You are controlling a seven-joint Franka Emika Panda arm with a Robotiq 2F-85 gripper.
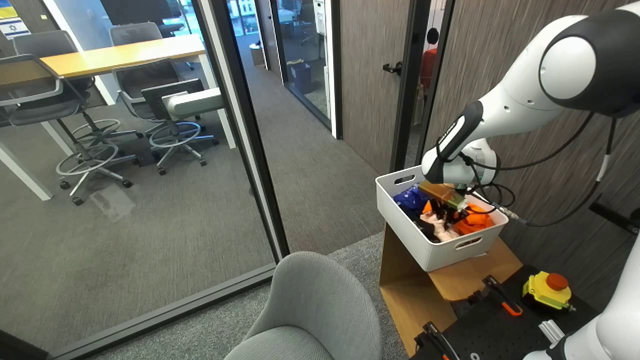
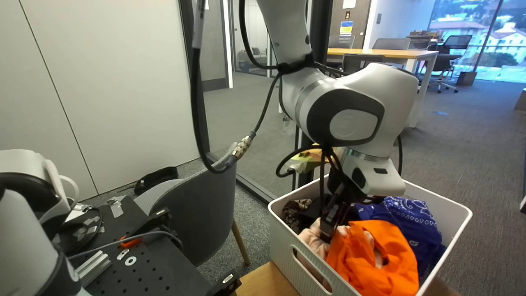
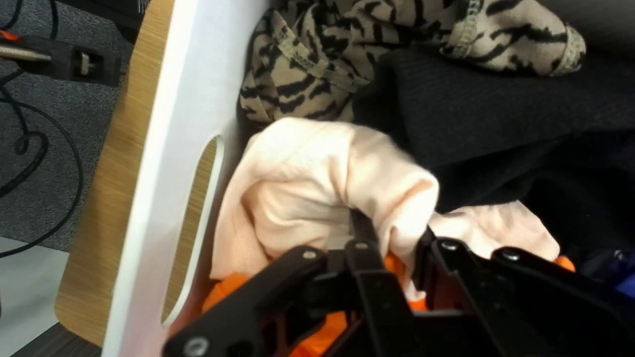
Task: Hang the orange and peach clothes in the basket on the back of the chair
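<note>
The white basket [image 1: 405, 222] holds the peach cloth [image 1: 441, 229] and the orange cloth [image 1: 475, 220]. Both cloths also show in an exterior view, the peach one [image 2: 313, 238] next to the orange one [image 2: 365, 263]. I cannot tell whether they are joined. My gripper [image 3: 394, 248] points down into the basket [image 3: 154, 163]. Its fingers are close together with a bunched fold of peach cloth [image 3: 307, 153] pinched between them. Orange cloth [image 3: 325, 337] shows beneath. The fingertips are partly buried in cloth. The grey chair [image 1: 320, 295] stands beside the basket; its back also shows [image 2: 197, 209].
The basket also holds a blue patterned cloth [image 2: 411, 226], black cloth [image 3: 496, 109] and animal-print cloth [image 3: 307, 64]. It stands on a wooden stand [image 1: 465, 280]. A black robot base [image 1: 490, 325] with an emergency stop [image 1: 550, 290] is close by. A glass wall stands behind the chair.
</note>
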